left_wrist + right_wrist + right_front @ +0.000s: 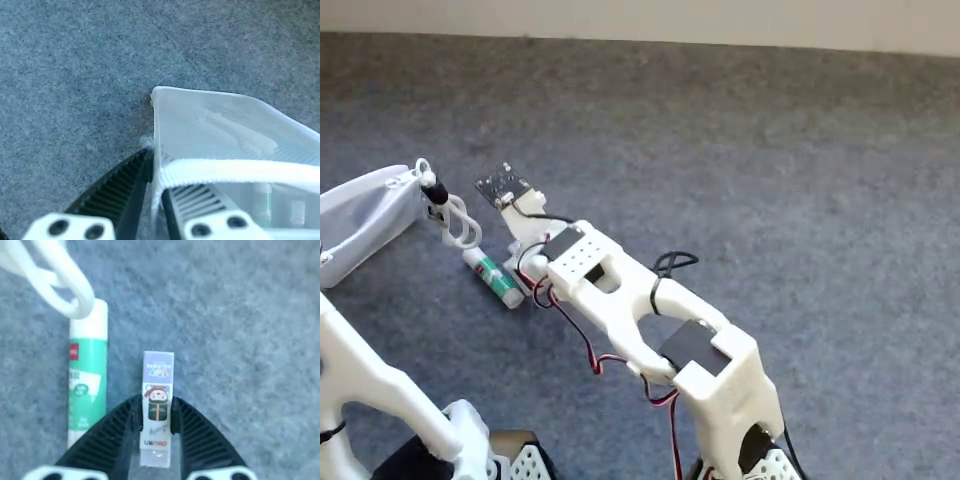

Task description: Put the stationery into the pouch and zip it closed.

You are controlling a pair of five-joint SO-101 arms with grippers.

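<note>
Two pieces of stationery outside the pouch, one in my right fingers

My right gripper (156, 412) has its fingers closed against both long sides of a small eraser block (158, 371), low over the grey table (770, 150). I cannot tell whether the block is clear of the surface. My left gripper (152, 167) has its fingers shut tight on an edge of the white mesh pouch (225, 130), holding it up at the table's left.

What worries me is the grip. The fingers hold only the near part of the block and the far end sticks out, so I judge it could pivot or slide free on the way across. I cannot see how wide the pouch mouth gapes. If it is narrow, the block may catch the rim and drop.

A green-labelled glue stick (87, 385) lies just beside the block and parallel to it, so a careless finger could set it rolling. The pouch's white cord loop (60, 280) hangs at the stick's cap end, between me and the pouch, and snagging it could tug the mesh out of my left hold
</note>
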